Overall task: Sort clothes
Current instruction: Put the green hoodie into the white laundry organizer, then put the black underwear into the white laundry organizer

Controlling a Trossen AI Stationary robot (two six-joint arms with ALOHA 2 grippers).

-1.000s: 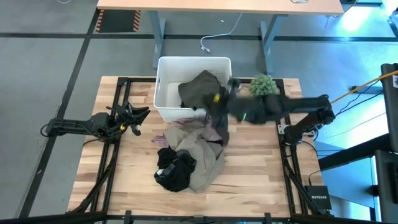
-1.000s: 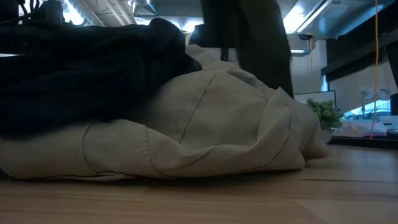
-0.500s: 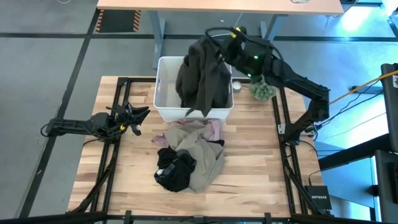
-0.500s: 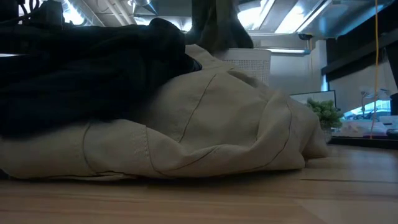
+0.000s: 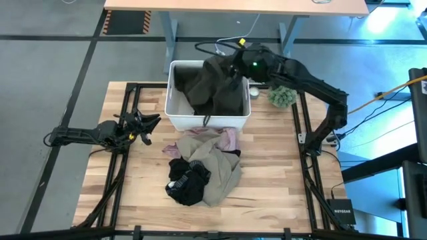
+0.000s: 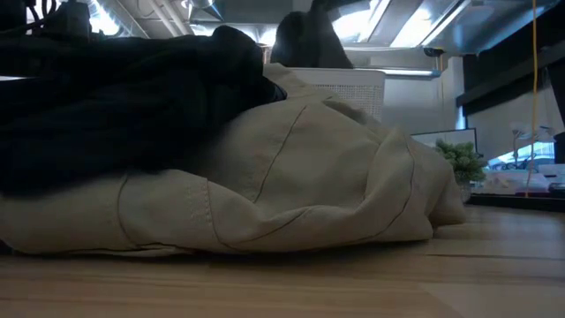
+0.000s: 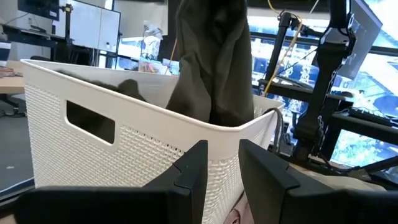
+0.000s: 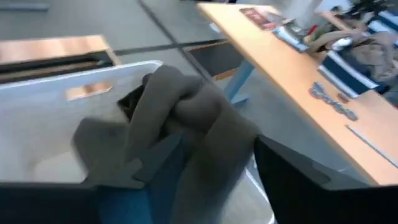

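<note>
The large olive-green garment (image 5: pixel 213 87) lies bunched in the white tub (image 5: pixel 175 113) at the table's far side. Only a thin cord of it hangs over the tub's near rim (image 5: pixel 205 120). My right gripper (image 5: pixel 235 67) hovers over the tub's far right part, open, with the garment's top bunch (image 8: pixel 186 112) between its fingers. On the table in front of the tub lie a pink garment (image 5: pixel 217 139), a beige one (image 5: pixel 217 173) and a black one (image 5: pixel 188 183). My left gripper (image 5: pixel 150 123) waits open at the left, facing the tub (image 7: pixel 124 143). My right gripper comes from above, its fingers spread on either side of the olive garment's upper bunch (image 8: pixel 205 143). The cloth lies against one finger (image 8: pixel 149 162) and rises between both. The rest of the garment rests in the tub.
A small green plant (image 5: pixel 282 95) stands just right of the tub. In the low view the beige garment (image 6: pixel 291 177) and the black one (image 6: pixel 115 97) fill the foreground. Bare wood lies along the table's left and right sides.
My right gripper has risen from the tub's near right corner toward the far edge, drawing the olive garment up clear of the pile, then come down over the tub. The garment, which hung tall, has sunk into the tub, only a thin cord trailing over the near rim.
</note>
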